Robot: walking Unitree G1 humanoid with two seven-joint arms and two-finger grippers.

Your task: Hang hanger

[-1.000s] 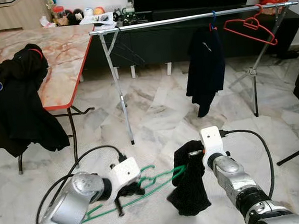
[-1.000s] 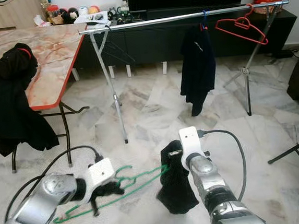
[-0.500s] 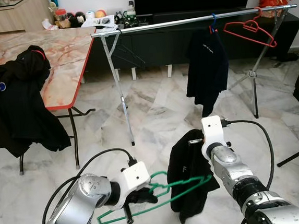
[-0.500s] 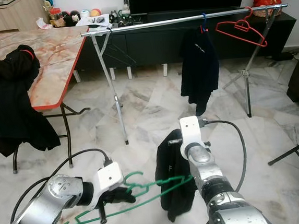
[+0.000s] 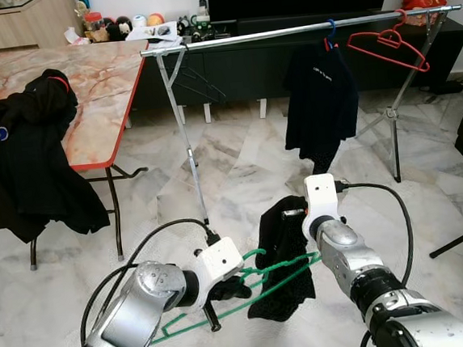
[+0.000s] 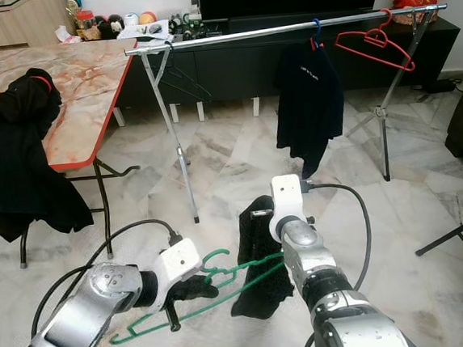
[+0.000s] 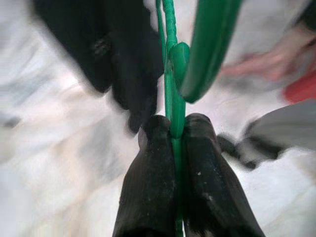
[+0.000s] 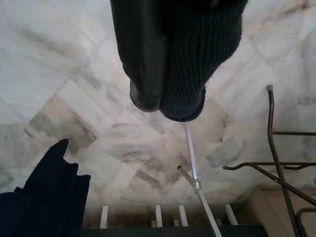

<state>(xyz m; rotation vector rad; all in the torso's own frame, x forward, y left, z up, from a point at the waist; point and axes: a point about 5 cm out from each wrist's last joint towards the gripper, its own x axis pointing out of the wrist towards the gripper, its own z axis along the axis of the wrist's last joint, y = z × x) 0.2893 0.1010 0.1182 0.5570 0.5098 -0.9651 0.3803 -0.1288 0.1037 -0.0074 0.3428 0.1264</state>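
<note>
Left tool point(image 7: 173, 136) pinches green hanger point(image 5: 250, 290); right tool point(image 8: 163, 94) grips black garment point(image 5: 283, 250)

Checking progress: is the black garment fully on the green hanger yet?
Not yet. The black garment hangs bunched from the right gripper; the green hanger is only in front of it.

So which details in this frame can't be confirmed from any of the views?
- Right hand, right wrist view: the black garment wraps one finger, so the grip is unclear.
- Left wrist view: background blurred; the red and grey shapes are unidentifiable.
- Shelf items, eye views: too small to name.
</note>
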